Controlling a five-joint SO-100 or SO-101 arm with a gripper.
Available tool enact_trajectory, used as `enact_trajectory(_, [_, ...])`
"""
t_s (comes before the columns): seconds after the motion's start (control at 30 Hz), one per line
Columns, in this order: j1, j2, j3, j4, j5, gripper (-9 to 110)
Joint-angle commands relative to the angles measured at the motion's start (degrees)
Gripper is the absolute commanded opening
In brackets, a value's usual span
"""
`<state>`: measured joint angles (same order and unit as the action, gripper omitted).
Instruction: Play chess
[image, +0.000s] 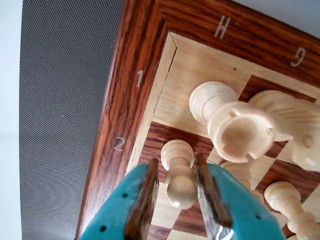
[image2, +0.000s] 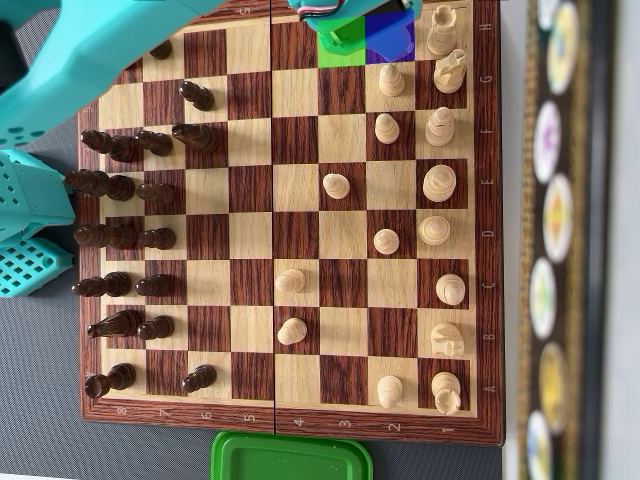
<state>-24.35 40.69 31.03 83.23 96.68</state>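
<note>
In the wrist view my teal gripper (image: 176, 165) straddles a white pawn (image: 180, 182) standing upright on the dark H2 square of the wooden chessboard (image: 125, 100). The right finger (image: 210, 195) lies against the pawn's head. A small gap shows between the pawn and the left finger (image: 146, 195). The jaws are open around it. A white rook (image: 235, 127) and knight (image: 295, 120) stand just behind. In the overhead view the gripper (image2: 365, 30) sits at the board's (image2: 290, 420) top edge and hides that pawn.
More white pawns (image: 290, 205) stand close on the right in the wrist view. In the overhead view white pieces (image2: 438, 182) fill the right side and black pieces (image2: 120, 235) the left. A green lid (image2: 290, 458) lies below the board. A grey mat (image: 60, 100) surrounds it.
</note>
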Motion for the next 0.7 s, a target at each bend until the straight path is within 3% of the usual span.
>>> enact_trajectory(0.0, [-0.09, 1.05, -2.64, -0.18, -0.35, 12])
enact_trajectory(0.2, [-0.09, 1.05, -2.64, -0.53, -0.35, 12])
enact_trajectory(0.37, [-0.09, 1.05, -2.64, -0.44, -0.35, 4])
enact_trajectory(0.67, [-0.09, 1.23, -2.64, -0.62, -0.35, 4])
